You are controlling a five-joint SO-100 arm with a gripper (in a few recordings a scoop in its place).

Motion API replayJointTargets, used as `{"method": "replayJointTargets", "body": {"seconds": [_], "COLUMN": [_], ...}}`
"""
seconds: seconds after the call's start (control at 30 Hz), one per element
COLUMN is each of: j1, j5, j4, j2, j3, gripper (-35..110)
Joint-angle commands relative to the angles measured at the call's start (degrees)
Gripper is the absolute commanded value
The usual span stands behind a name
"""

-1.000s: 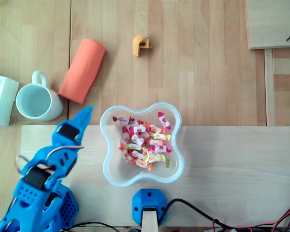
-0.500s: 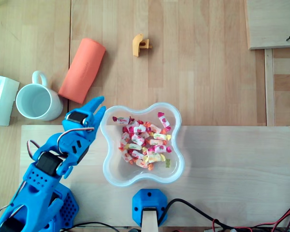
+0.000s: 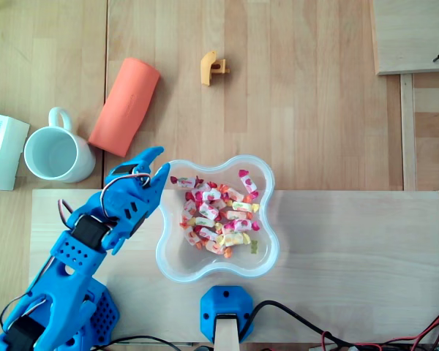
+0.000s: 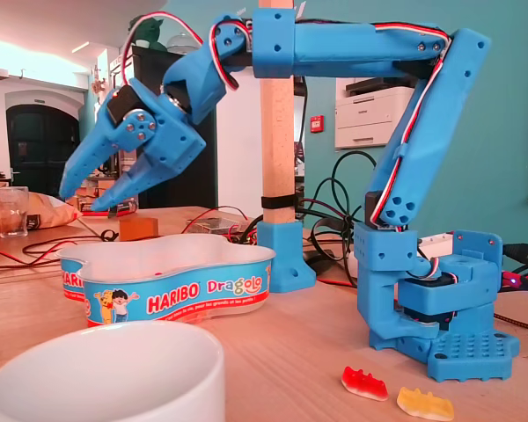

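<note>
Tool, overhead view: fingers are standing apart, nothing between them, tips hanging over the upper-left rim of the clear bowl at centre frame. The wrapped sweets are lying heaped inside the bowl, right of the tips and untouched. The white mug and orange roll are sitting at the left of the table, apart from the arm.

Judging the step: the approach to the bowl is under way, with no contact yet. Reaching the sweets is calling for more travel rightward past the rim, then a descent with the fingers spread.

Fixed view: the tool is pointing down and to the left, spread and empty, hovering above the bowl at lower left. The mug is filling the near foreground.

Against the earlier overhead frames: the arm is swinging rightward. A second ago the tool was showing as one narrow point, clear of the bowl. Half a second ago it was already spread, just short of the rim. The bowl, sweets and mug are lying unmoved.
</note>
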Motion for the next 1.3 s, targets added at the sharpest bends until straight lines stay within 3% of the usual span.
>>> {"method": "replayJointTargets", "body": {"seconds": [0.0, 0.27, 0.63, 1.27], "j1": [4.66, 17.75, 17.49, 17.23], "j5": [-0.62, -1.67, -1.05, -1.76], "j4": [0.7, 0.53, -0.35, -0.53], "j2": [0.44, -4.13, -14.15, -16.44], "j3": [-2.29, -1.85, -2.11, -2.2], "gripper": [12, 12, 12, 12]}}
